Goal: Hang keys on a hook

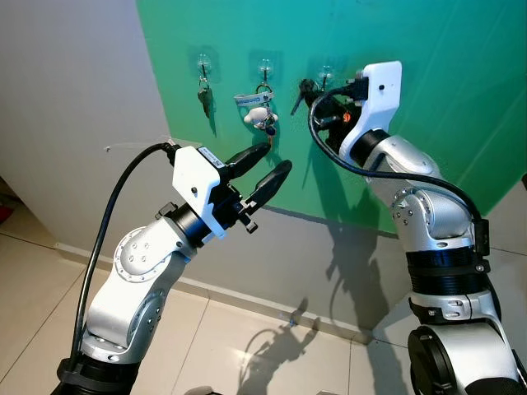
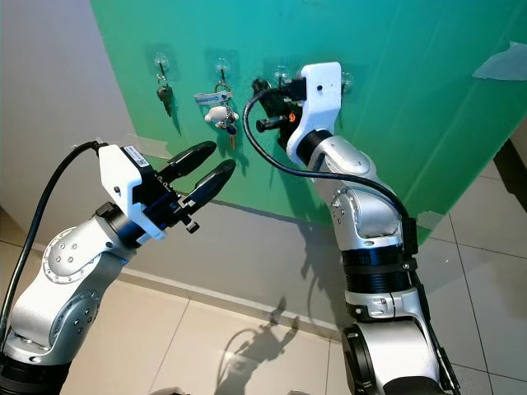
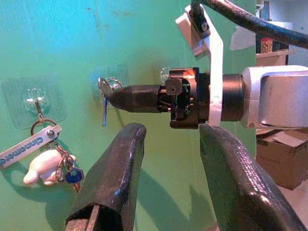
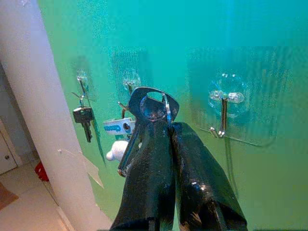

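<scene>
Several clear adhesive hooks line the green wall (image 1: 428,99). A dark key (image 1: 203,99) hangs on the leftmost hook. A tagged bunch with a white toy (image 1: 260,117) hangs on the second hook. My right gripper (image 1: 303,89) is raised close to the wall, just left of the third hook (image 1: 325,74), and is shut on a key ring with a silver key (image 4: 150,108). The key dangles below the fingertips (image 3: 104,108). That bare hook (image 4: 222,111) is slightly beyond and beside the ring. My left gripper (image 1: 270,167) hovers lower, open and holding nothing, aimed at the wall.
A white pillar or wall edge (image 1: 74,107) borders the green panel on the left. Grey skirting and a tiled floor (image 1: 247,337) lie below. Cardboard boxes (image 3: 284,159) stand beyond the right arm. A black cable (image 1: 107,230) loops from the left wrist.
</scene>
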Tool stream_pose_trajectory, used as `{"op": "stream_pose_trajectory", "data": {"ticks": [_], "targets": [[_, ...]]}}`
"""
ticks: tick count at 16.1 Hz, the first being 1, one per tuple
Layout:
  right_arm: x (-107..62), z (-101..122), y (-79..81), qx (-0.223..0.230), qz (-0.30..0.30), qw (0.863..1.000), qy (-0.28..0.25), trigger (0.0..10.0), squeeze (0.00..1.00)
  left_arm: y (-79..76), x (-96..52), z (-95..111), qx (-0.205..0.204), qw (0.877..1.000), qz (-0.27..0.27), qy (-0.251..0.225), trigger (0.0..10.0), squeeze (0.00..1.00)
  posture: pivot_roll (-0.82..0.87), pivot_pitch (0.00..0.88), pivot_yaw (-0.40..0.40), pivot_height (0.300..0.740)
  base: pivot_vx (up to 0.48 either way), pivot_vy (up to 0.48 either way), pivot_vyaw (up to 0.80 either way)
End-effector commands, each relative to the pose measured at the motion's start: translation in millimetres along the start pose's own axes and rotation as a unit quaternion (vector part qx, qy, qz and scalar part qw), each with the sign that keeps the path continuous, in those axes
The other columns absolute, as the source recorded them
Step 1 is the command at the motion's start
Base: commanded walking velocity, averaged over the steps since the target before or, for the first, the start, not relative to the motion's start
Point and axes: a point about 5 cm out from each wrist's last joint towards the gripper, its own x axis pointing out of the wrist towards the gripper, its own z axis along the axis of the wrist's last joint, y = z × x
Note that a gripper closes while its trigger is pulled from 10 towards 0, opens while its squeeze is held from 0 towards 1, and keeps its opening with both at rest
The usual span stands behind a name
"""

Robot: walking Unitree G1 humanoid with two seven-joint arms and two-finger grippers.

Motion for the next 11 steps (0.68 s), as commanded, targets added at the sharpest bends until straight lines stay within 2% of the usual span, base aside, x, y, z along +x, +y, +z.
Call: {"op": "stream_pose_trajectory", "data": {"ticks": [1,11], "targets": [[-1.3,3.1,-2.1,-0.005,-0.005,1.0,-0.009,0.0,0.0,2.2,0.9,3.5,0.008,1.0,-0.001,-0.002,10.0,0.0,0.05,0.0,-0.001,0.74,0.0,0.0,0.0],[7.5,-5.2,-7.2,0.006,-0.008,1.0,0.005,0.0,0.0,2.2,1.0,3.9,0.009,1.0,-0.003,-0.003,10.0,0.0,0.05,0.0,-0.001,0.74,0.0,0.0,0.0]]}}
